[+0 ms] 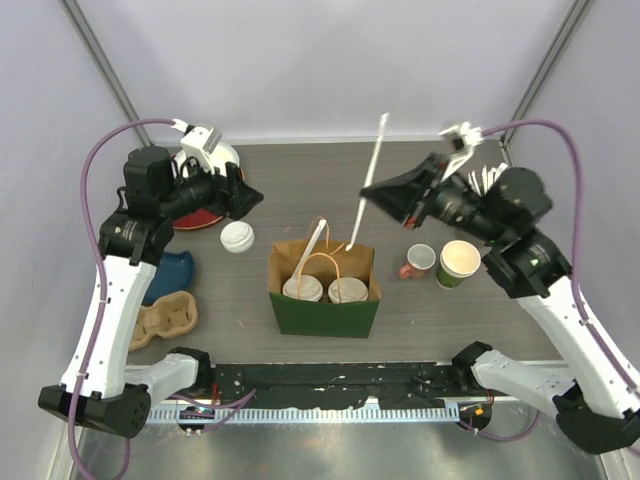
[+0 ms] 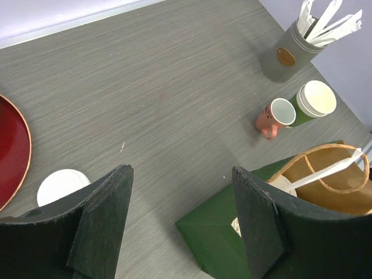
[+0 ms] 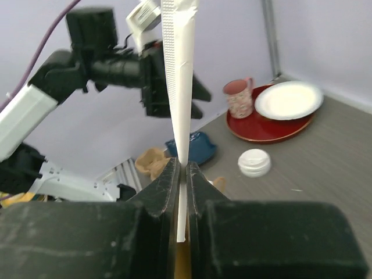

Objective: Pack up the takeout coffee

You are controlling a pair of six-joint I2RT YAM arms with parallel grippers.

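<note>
I count two lidded cups (image 1: pixel 302 289) (image 1: pixel 347 291) standing in the bag (image 1: pixel 325 312) mid-tabletop, with one straw (image 1: pixel 311 248) leaning beside them. My right gripper (image 3: pixel 181 168) pinches a second straw (image 3: pixel 177 75) above the bag. My left gripper (image 2: pixel 181 186) is spread wide, empty. A small stack of spare lids (image 1: pixel 237 237) lies toward the left edge.

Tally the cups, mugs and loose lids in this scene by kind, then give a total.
Lidded paper cups, in the bag: 2
Lidless paper cups: 1 nested stack
Mugs: 2
Loose lids: 1 stack
Total: 6, counting each stack as one
</note>
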